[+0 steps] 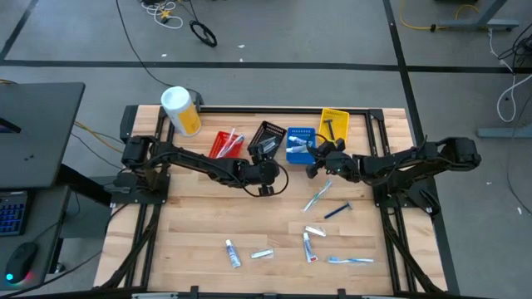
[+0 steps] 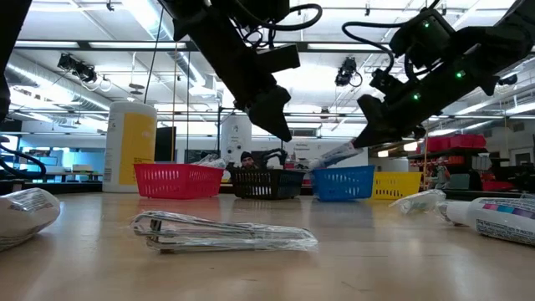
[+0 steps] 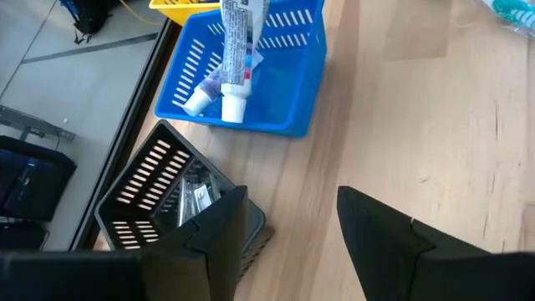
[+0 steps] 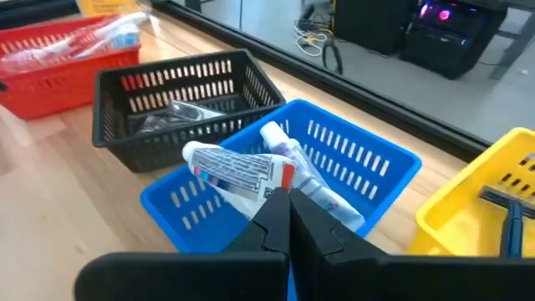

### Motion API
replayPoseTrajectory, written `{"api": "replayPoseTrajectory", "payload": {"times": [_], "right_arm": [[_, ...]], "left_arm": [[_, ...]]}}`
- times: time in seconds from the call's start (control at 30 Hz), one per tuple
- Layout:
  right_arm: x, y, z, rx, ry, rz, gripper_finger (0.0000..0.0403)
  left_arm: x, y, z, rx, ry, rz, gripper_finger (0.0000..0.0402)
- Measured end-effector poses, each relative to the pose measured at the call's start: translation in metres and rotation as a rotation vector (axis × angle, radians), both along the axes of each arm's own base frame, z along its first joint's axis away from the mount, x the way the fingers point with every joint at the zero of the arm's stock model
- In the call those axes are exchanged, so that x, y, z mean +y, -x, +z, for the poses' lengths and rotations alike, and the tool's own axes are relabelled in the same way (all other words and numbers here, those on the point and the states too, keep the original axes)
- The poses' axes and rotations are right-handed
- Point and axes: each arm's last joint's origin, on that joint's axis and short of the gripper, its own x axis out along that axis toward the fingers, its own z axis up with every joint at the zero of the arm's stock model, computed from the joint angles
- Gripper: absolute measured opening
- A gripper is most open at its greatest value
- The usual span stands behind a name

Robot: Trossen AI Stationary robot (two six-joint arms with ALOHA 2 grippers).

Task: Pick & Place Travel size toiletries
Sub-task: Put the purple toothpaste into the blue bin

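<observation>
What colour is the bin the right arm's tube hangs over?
Blue bin, clearest in the right wrist view.

Two robot arms, matte black, built of jointed tubular links with rounded joint housings.

Left claw point(image 1: 264, 173): two flat, wedge-shaped black fingers point(image 3: 209, 242), plain faces, squared edges.

Right claw point(image 1: 313, 164): two black fingers point(image 4: 276, 219) with angular, tapered tips.

Cabling: black cables looped loosely along the upper links and over the wrists.

Markings: small green indicator lights on the right arm's wrist housing.
</observation>
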Motion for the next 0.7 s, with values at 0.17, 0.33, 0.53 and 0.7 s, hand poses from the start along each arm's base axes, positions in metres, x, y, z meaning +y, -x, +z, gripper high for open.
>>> {"api": "replayPoseTrajectory", "payload": {"times": [0.17, 0.33, 0.53, 0.7], "right_arm": [[-0.0001, -0.0001, 0.0000, -0.002, -0.004, 0.005, 0.0000], [-0.0015, 0.0024, -0.0013, -0.006, 0.003, -0.077, 0.0000], [-0.0025, 0.0033, -0.0008, -0.026, 0.012, -0.130, 0.0000], [-0.0023, 0.0031, -0.0009, -0.026, 0.005, -0.120, 0.0000]], "left_arm": [[0.0001, 0.0000, -0.0004, 0.001, 0.001, 0.001, 0.0193], [0.0000, -0.0001, -0.0008, 0.002, 0.001, 0.000, 0.0192], [0.0000, -0.0002, -0.0008, 0.002, 0.002, 0.000, 0.0192], [0.0001, -0.0002, -0.0008, 0.002, 0.002, 0.000, 0.0192]]}}
